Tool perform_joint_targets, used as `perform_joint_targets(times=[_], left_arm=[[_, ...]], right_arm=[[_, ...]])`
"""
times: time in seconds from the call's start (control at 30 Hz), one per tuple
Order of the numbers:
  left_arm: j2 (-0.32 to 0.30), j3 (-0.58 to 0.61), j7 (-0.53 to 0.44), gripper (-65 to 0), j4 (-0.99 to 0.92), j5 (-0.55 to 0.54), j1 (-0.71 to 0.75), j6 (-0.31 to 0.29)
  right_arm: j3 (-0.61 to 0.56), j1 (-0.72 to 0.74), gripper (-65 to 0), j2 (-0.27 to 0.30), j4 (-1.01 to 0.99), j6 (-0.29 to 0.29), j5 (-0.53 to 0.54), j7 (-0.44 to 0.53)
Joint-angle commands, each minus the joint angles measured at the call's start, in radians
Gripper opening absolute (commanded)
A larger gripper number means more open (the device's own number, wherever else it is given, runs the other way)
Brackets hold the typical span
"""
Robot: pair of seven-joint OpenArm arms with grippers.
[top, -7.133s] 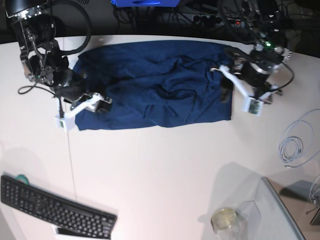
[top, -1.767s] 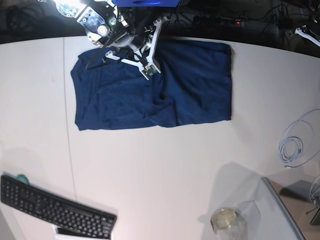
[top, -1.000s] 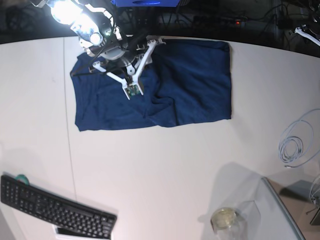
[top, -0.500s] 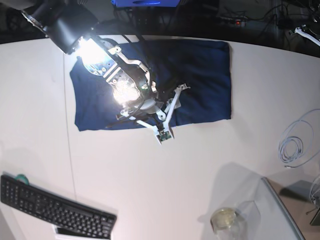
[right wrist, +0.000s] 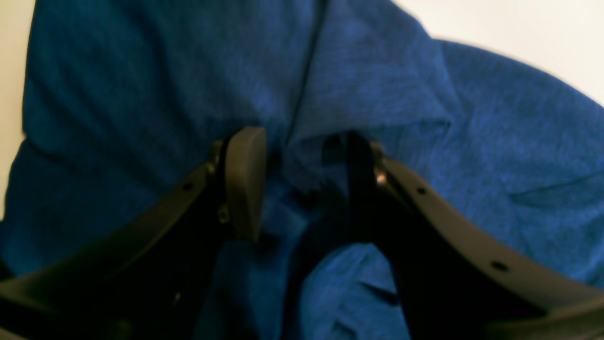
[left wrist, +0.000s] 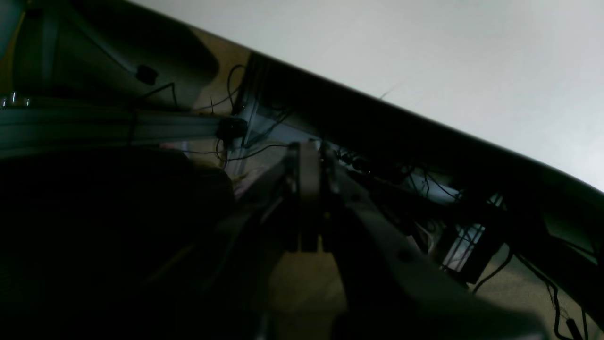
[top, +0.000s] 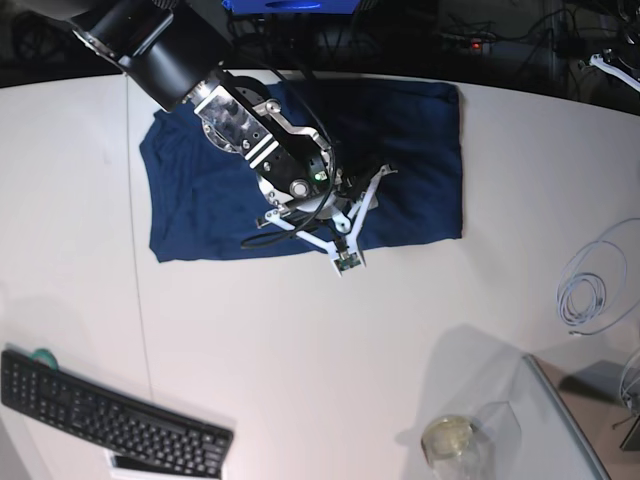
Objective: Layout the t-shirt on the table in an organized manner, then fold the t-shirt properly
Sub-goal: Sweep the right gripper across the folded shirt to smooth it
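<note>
navy t-shirt (right wrist: 377, 94) between right gripper (right wrist: 302, 184) fingers, seemingly

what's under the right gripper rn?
The t-shirt: the right gripper stands open over a raised ridge of navy cloth near its front hem. The white table shows only beyond the cloth edge; anything beneath the fabric is covered.

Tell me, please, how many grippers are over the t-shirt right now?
1. The right gripper is over the near edge of the t-shirt, open. The left gripper is shut and off past the table's far edge.
</note>
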Motion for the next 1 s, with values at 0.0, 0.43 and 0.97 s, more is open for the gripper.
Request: perform_joint_targets(times=[0.0,0.43,0.97], left_arm=[[-0.020,-0.007,-0.017,-65.0,0.015,-0.007,0.008,0.007],[-0.020,-0.010,-0.017,-65.0,0.015,-0.007,0.009,0.007],[-0.020,-0.010,-0.018,-65.0,0.015,-0.006,0.009,0.007]], right_arm=[[0.004,0.025,-38.4,-0.019,-0.009,0.000,-0.006,0.016],[0.004,0.040,-57.0,-0.035,-0.070,0.002,-0.001,0.054],[0.009,0.077,-65.0,0.021,-0.033,0.002,-0.001,-0.013]])
